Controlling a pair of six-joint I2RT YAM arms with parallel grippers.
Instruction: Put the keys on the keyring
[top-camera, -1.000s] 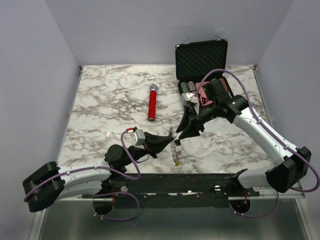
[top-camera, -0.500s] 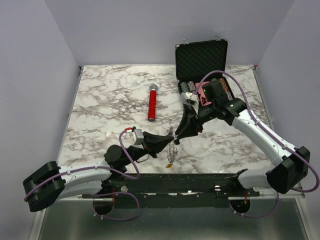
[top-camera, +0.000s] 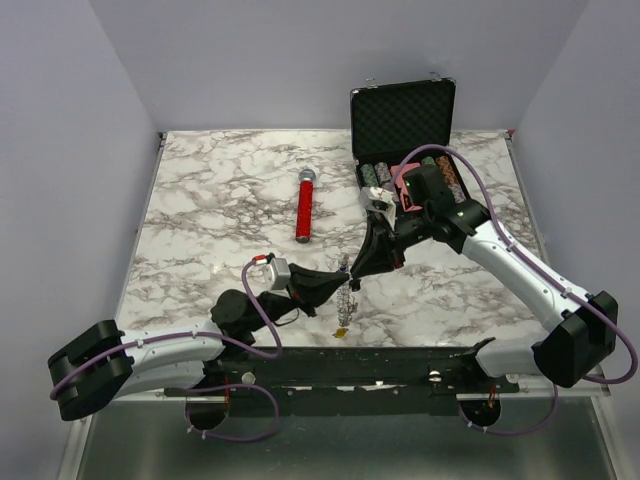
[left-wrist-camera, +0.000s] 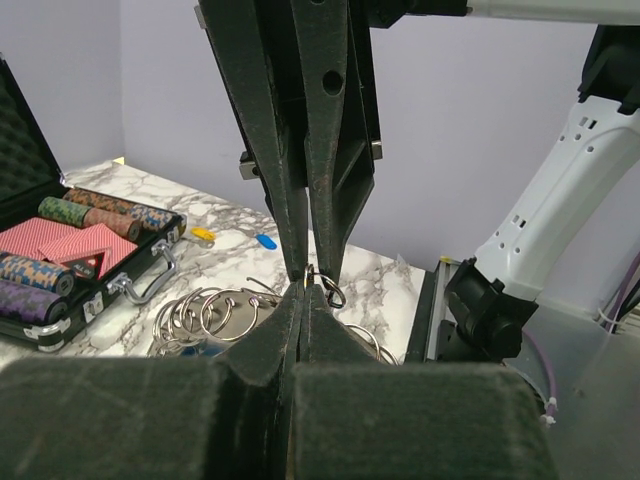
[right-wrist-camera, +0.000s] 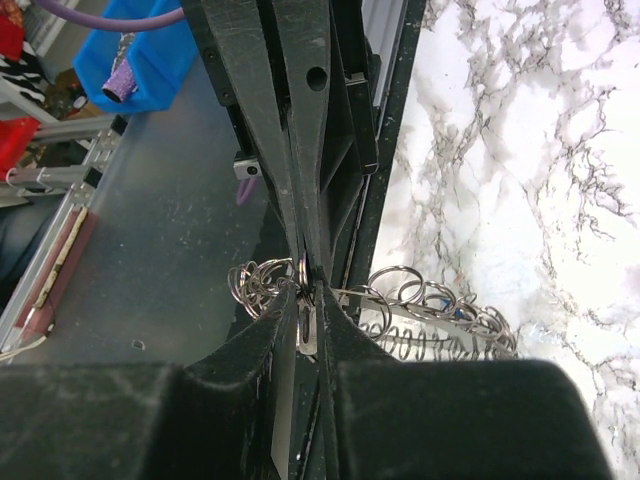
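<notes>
Left gripper (left-wrist-camera: 303, 292) clamped shut on thin grey metal keyring (left-wrist-camera: 215, 312); right gripper (right-wrist-camera: 305, 296) pinches small silver key (right-wrist-camera: 306, 330) against it. Thread slowly.

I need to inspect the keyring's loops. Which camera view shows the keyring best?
The right wrist view: the keyring spreads its loops large and close. The left wrist view shows a few loops low down; the top view only a tiny hanging tangle.

A red-handled microphone (top-camera: 303, 206) lies on the marble tabletop (top-camera: 210, 220), left of an open black case (top-camera: 403, 115) holding poker chips (top-camera: 378, 174).
</notes>
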